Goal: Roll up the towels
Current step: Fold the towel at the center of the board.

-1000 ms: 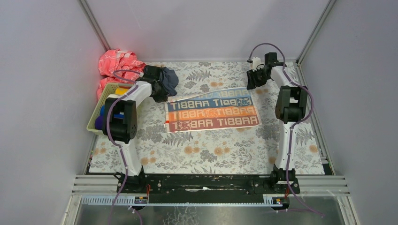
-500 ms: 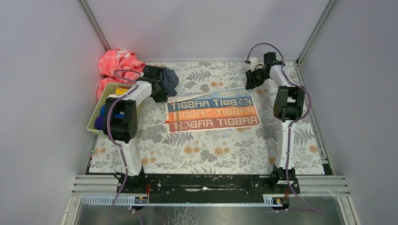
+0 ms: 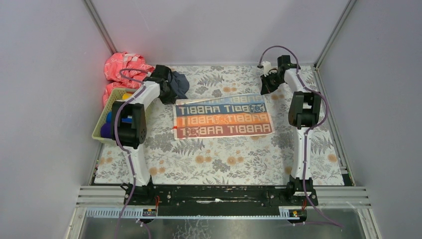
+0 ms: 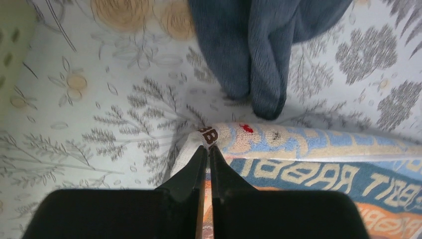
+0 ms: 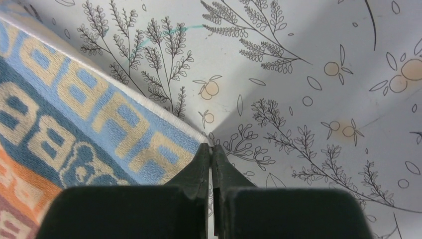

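Observation:
The cream "RABBIT" towel (image 3: 222,118) lies spread flat mid-table, with blue and orange stripes. My left gripper (image 3: 168,93) is shut on its far left corner, seen pinched in the left wrist view (image 4: 209,148). My right gripper (image 3: 267,84) is shut on its far right corner, seen in the right wrist view (image 5: 211,148). The dark grey-blue towel (image 3: 180,82) lies crumpled just beyond the left gripper and hangs close in the left wrist view (image 4: 263,45). Yellow (image 3: 128,95), blue (image 3: 109,118) and purple (image 3: 105,131) rolls lie in the basket.
A light green basket (image 3: 98,130) stands at the table's left edge, against the left arm. A pink-red cloth (image 3: 124,67) is bunched in the far left corner. The floral covering (image 3: 224,159) spreads over the table. Grey walls close in on three sides.
My left gripper has moved a little toward the far wall with the towel's far left corner. The towel's far edge has shifted back and the towel lies straighter.

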Tool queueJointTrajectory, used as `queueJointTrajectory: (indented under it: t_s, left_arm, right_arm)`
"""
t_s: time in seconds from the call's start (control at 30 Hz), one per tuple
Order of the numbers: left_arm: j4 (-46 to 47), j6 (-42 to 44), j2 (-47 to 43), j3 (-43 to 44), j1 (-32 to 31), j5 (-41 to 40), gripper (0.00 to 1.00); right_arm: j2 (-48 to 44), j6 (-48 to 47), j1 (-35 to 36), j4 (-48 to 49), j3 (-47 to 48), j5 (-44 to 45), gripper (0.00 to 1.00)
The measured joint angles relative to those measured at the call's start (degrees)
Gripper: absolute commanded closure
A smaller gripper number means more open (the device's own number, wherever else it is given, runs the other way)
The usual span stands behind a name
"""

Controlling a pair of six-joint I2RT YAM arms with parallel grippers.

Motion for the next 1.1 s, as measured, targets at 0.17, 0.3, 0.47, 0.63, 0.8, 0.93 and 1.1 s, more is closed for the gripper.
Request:
queueJointTrajectory:
  t_s: [0.17,0.3,0.47,0.63,0.8,0.93,1.1]
  left_arm:
    - [-1.4,1.6,3.7,7.3,1.6,-0.2,1.0]
    - [-1.8,3.4,5.5,12.2,1.9,0.0,1.0]
    - [-2.2,4.9,5.5,12.2,2.0,0.5,1.0]
    - [-3.0,5.5,4.3,10.1,2.8,1.8,1.0]
    - [-4.2,6.4,2.2,8.1,3.5,2.6,1.0]
    - [-5.6,7.4,0.1,6.0,3.9,2.8,1.0]
    - [-7.9,8.2,-2.5,2.6,4.8,2.8,1.0]
  right_arm:
    - [-2.8,0.1,0.1,2.5,-4.3,2.9,1.0]
    - [-6.3,0.3,0.1,4.3,-9.6,3.6,1.0]
    - [-11.8,0.9,0.1,7.6,-16.0,4.1,1.0]
    - [-18.7,1.5,0.1,10.3,-22.8,3.4,0.99]
    - [-28.5,1.4,0.5,12.5,-33.2,2.6,1.0]
    - [-35.1,1.2,1.9,13.6,-41.6,3.6,1.0]
    - [-39.5,1.0,4.6,13.8,-49.5,6.2,1.0]
